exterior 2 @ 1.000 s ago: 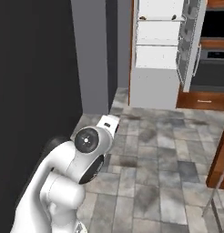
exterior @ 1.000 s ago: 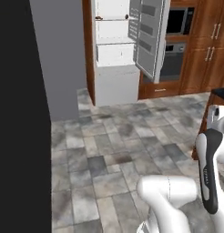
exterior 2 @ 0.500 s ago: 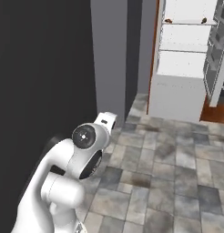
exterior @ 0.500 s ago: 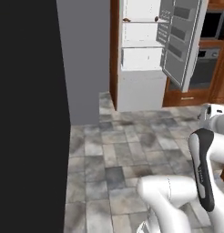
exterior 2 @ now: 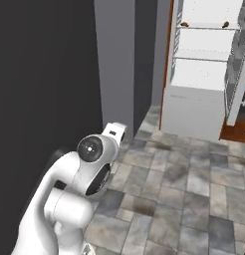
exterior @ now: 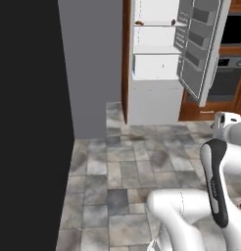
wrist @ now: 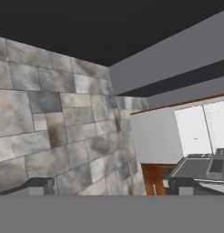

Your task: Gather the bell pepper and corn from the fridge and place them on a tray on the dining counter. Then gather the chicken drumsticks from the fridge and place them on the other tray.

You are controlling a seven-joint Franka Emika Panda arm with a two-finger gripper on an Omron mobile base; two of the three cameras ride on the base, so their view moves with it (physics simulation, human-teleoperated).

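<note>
Grey stone floor tiles (exterior: pixel 127 166) run up to the fridge (exterior: pixel 156 98) — door open, two chicken drumsticks (exterior 2: pixel 183 24) on an upper shelf — while the gripper (wrist: pixel 111 185) hangs empty, fingers spread wide.

— How's the light where you're looking?
— Flat and even. You get brightest white inside the fridge (exterior: pixel 156 54); the wall left of it goes nearly black.
— Shadows or glare?
— None you'd notice on the floor tiles (exterior 2: pixel 194 179) below the fridge. Rendering is soft and coarse throughout.

The arm is folded, its fingers (wrist: pixel 38 185) spread wide, empty.
</note>
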